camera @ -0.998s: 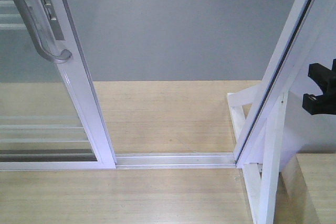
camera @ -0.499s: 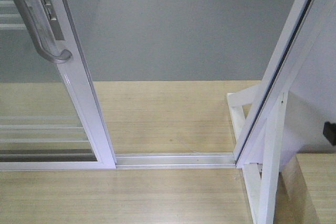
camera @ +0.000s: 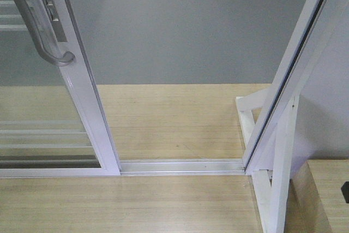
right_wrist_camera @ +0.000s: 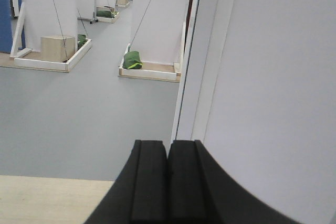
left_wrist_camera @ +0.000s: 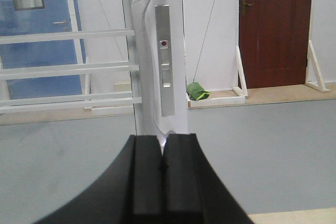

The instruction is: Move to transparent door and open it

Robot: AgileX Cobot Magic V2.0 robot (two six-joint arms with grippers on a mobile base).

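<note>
Transparent door (camera: 71,88) stood slid off to the left of the front view, its white frame edge slanting down to the floor track (camera: 182,166), and the doorway between it and the white jamb post (camera: 292,69) was wide open. Through the gap lay wooden flooring (camera: 169,121), then grey floor beyond. Thin white bars (camera: 41,133) crossed the lower glass.

Left gripper (left_wrist_camera: 163,156) was clenched, its two black fingers (left_wrist_camera: 144,171) pressed together with barely a seam between them and nothing held. Straight ahead of it and just above the fingertips rose the curved grey handle (left_wrist_camera: 143,51), its lower end dipping right behind the tips; whether they touched, I couldn't tell. Just right of the handle ran the silver lock plate (left_wrist_camera: 166,66) with a small red dot. Farther off to the right stood a dark red door (left_wrist_camera: 273,27), and a green bundle (left_wrist_camera: 197,91) lay on a low platform.

Right gripper (right_wrist_camera: 168,156) was clenched too, empty, its fingers (right_wrist_camera: 149,177) meeting flat. Dead ahead and upward ran the white jamb with a dark seal line, a plain white panel (right_wrist_camera: 278,93) filling everything to its right. Off to the left, well away across the grey floor, sat another green bundle (right_wrist_camera: 132,60) and a pale box (right_wrist_camera: 58,48).
</note>
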